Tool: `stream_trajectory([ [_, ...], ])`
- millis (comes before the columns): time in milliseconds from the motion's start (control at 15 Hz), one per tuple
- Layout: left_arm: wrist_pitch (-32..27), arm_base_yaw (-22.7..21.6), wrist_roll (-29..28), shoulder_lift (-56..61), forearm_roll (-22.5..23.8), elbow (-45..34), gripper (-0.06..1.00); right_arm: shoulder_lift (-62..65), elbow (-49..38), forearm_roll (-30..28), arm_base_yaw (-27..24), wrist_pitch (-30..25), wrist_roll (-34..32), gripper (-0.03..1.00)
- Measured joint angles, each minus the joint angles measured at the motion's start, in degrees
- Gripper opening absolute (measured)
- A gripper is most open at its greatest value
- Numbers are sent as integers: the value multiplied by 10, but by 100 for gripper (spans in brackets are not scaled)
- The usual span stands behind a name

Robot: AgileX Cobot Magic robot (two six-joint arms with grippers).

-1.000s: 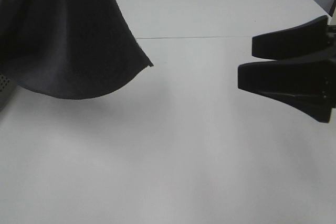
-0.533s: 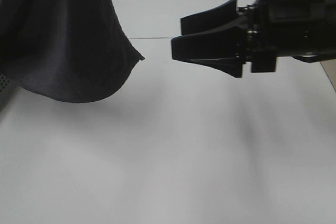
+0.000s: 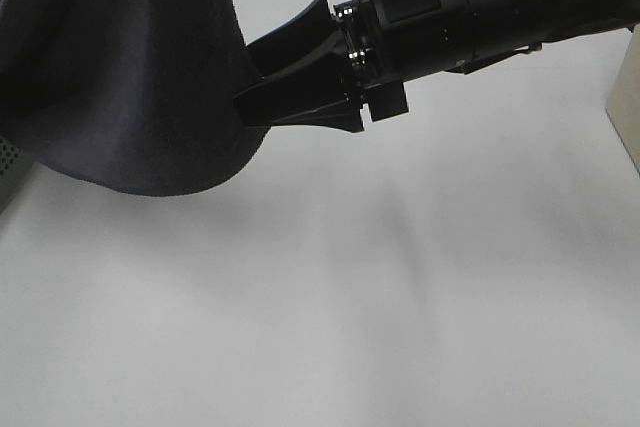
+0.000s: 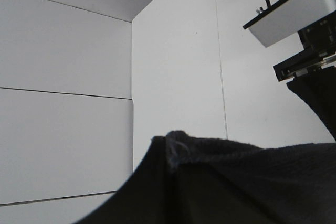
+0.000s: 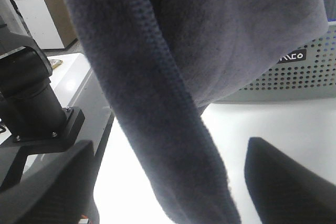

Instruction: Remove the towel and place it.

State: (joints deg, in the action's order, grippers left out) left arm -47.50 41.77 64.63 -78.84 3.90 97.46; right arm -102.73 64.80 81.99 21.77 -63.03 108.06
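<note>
One dark towel (image 3: 120, 77), one perforated grey basket (image 5: 294, 82) beyond the jaws, one white counter (image 3: 400, 297), one black right gripper (image 3: 243, 82).

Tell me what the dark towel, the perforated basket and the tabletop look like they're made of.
The towel: soft terry-like cloth, matte charcoal, fuzzy nap and a stitched hem. The basket: probably moulded plastic, pale grey, with rows of small round holes. The table: smooth white, possibly laminate; the core cannot be told.
</note>
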Motion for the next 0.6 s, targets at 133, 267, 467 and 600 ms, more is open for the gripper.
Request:
stream_trajectory([
  [133, 17, 0, 2, -1, -1, 0, 0, -14, 14, -17, 9, -2, -1, 76],
  [267, 19, 0, 3, -1, -2, 0, 0, -21, 14, -36, 17, -2, -1, 76],
  [467, 23, 0, 3, -4, 23, 0, 0, -21, 14, -64, 18, -34, -22, 71],
  [600, 23, 0, 3, -7, 24, 0, 0, -21, 14, -66, 18, -35, -26, 66],
])
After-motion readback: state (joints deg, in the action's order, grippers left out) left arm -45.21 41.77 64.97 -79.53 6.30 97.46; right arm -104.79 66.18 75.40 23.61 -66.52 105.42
